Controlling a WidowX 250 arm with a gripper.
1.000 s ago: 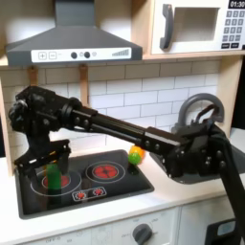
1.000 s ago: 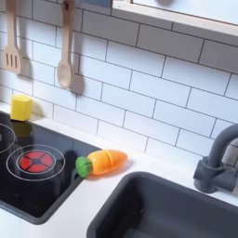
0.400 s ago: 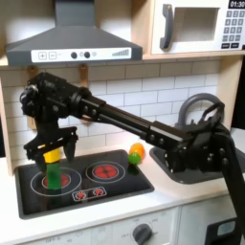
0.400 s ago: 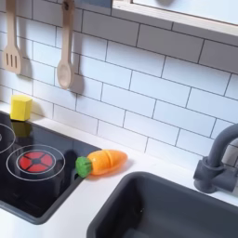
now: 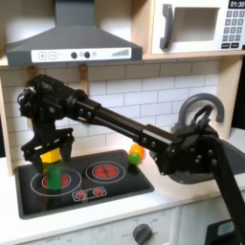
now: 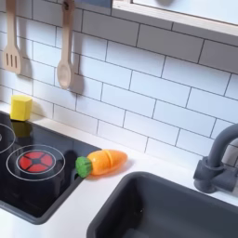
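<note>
Hand (image 5: 55, 153) open above green cylinder (image 5: 55, 169) (upright), over stove's (image 5: 124, 186) left burner (image 5: 48, 180).

My arm: matte black throughout, boxy segments joined by chunky rounded joint housings. The base block is bulky, with a few small pale markings I can't read. A long, slim forearm link leads to the gripper (image 5: 50, 151). The fingers (image 5: 39, 153) are black. Cables and screws are too blurred to make out.
</note>
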